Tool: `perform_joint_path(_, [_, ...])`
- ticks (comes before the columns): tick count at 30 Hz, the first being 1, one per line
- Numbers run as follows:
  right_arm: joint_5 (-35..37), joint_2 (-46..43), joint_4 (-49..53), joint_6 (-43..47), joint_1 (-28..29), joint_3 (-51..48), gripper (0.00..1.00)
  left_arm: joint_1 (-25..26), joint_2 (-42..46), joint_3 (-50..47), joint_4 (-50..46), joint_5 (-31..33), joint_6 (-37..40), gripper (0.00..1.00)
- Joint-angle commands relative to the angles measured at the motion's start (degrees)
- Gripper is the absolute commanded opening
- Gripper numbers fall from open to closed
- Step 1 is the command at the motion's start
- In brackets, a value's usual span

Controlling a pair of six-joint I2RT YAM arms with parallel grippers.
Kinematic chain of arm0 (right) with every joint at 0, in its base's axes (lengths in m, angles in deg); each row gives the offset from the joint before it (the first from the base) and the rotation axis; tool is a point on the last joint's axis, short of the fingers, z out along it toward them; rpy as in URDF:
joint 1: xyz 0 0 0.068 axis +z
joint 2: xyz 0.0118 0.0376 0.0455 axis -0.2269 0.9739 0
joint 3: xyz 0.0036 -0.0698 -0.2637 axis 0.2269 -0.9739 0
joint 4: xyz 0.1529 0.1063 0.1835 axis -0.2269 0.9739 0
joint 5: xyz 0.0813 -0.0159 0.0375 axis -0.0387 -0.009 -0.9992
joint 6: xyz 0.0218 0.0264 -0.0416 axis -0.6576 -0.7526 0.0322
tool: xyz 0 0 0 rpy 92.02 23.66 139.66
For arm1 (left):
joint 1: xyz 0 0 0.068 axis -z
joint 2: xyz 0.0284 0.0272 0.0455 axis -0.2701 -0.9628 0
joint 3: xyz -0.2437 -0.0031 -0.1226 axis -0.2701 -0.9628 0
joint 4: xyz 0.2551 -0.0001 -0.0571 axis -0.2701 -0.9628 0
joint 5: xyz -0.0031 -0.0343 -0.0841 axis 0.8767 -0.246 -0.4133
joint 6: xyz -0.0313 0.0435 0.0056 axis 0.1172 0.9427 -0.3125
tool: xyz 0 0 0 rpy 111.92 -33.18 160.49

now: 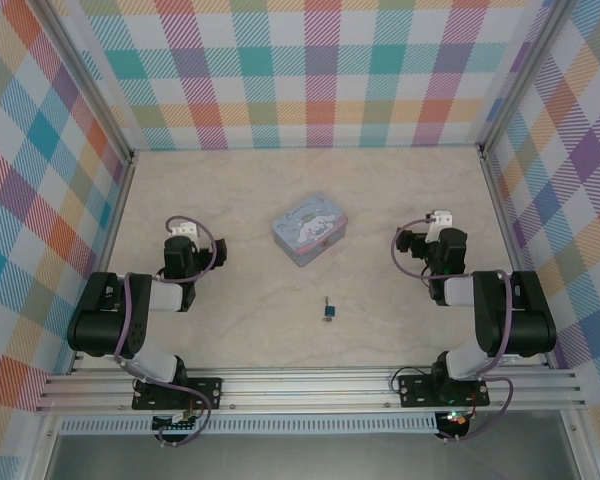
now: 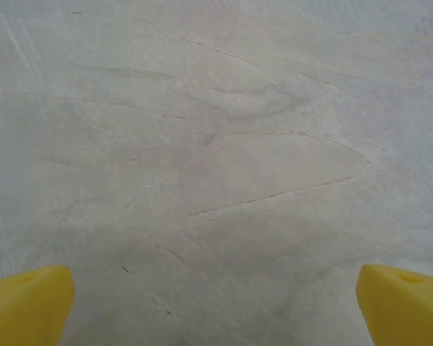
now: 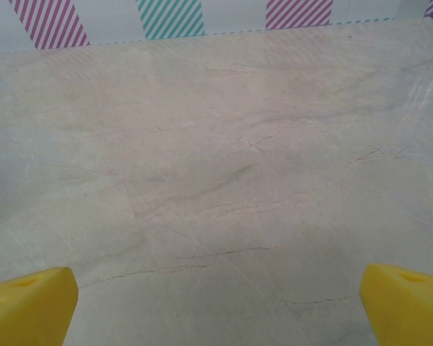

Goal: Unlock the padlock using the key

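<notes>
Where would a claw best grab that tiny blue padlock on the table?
Probably the body of the small blue-bodied padlock, pinched across its sides from straight above: it lies low on the pale marbled table, thin dark end pointing away.

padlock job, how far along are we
Nothing looks done yet. The padlock lies untouched on the table between the arms, on the near side of the tin; the key is too small to tell apart. Nothing is in hand: the left claw and right claw are open over bare tabletop. Left: pick up key and padlock, insert, turn.
</notes>
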Motion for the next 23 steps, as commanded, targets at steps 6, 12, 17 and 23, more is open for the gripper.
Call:
perform_joint_path(6, [-0.97, -0.40, -0.34, -0.54, -0.01, -0.02, 1.00, -0.26, -0.16, 1.37, 3.06, -0.26, 1.01, 1.00])
perform_joint_path(12, [-0.97, -0.40, -0.37, -0.58, 0.02, -0.02, 1.00, -0.01, -0.17, 1.54, 2.79, 0.11, 1.21, 1.00])
perform_joint_path(17, [-0.92, -0.32, 0.41, 0.05, 0.32, 0.50, 1.00, 0.01, -0.16, 1.51, 2.80, 0.13, 1.24, 1.00])
perform_joint_path(23, [-0.62, -0.31, 0.31, 0.20, 0.54, 0.46, 1.00, 0.02, -0.21, 1.51, 2.79, 0.19, 1.21, 1.00])
